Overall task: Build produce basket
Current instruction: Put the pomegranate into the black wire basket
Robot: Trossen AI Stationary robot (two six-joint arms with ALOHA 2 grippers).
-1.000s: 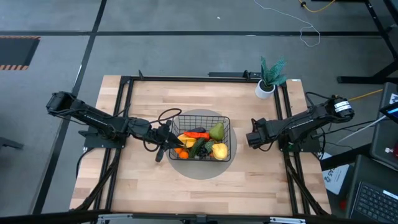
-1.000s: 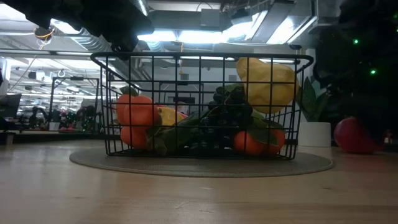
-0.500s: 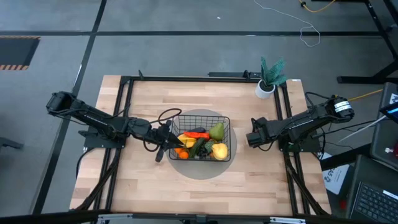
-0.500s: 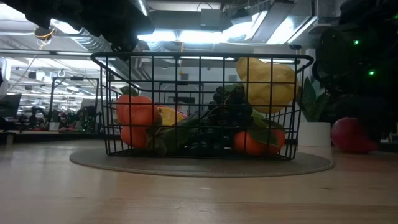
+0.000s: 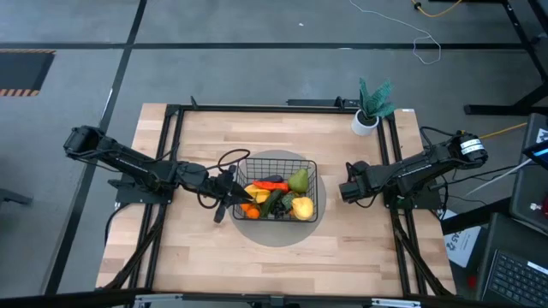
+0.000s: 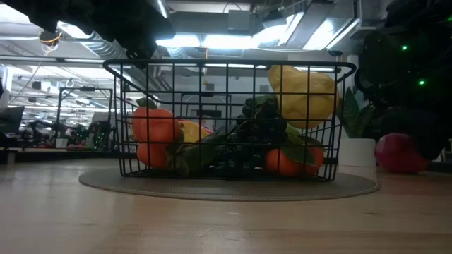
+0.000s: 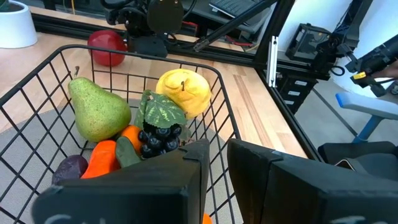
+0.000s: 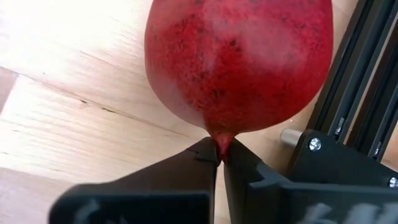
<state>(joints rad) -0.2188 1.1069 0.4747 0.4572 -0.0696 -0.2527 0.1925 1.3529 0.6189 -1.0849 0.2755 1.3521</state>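
The black wire basket [image 5: 276, 193] stands on a round grey mat [image 5: 274, 236] at mid table. It holds produce: a green pear [image 7: 96, 112], a yellow fruit [image 7: 183, 92], dark grapes [image 7: 158, 138] and oranges [image 6: 154, 127]. My left gripper [image 5: 224, 195] is at the basket's left near corner, slightly open above its rim. A red apple [image 8: 239, 62] lies on the wood to the right of the basket. My right gripper [image 5: 345, 191] is shut on the apple's tip. The high view hides the apple under that gripper. My left gripper hovers over the basket's left side, near the left near corner, with nothing between its fingers. It comes from the table's left. The basket stands level on the mat. My right gripper pinches the apple's small pointed tip [image 8: 221, 140] between its two fingertips. The fingers come from the table's right, slanting down. The apple [image 6: 397, 152] rests on the table top.
A teal plant in a white pot [image 5: 370, 104] stands at the far right corner. Black frame rails [image 5: 396, 171] run along the table's left and right sides. Bare wood lies in front of the mat, toward the near edge.
In the low view the red apple has shifted a little toward the table's left, toward the basket. The basket and my left gripper have kept still.
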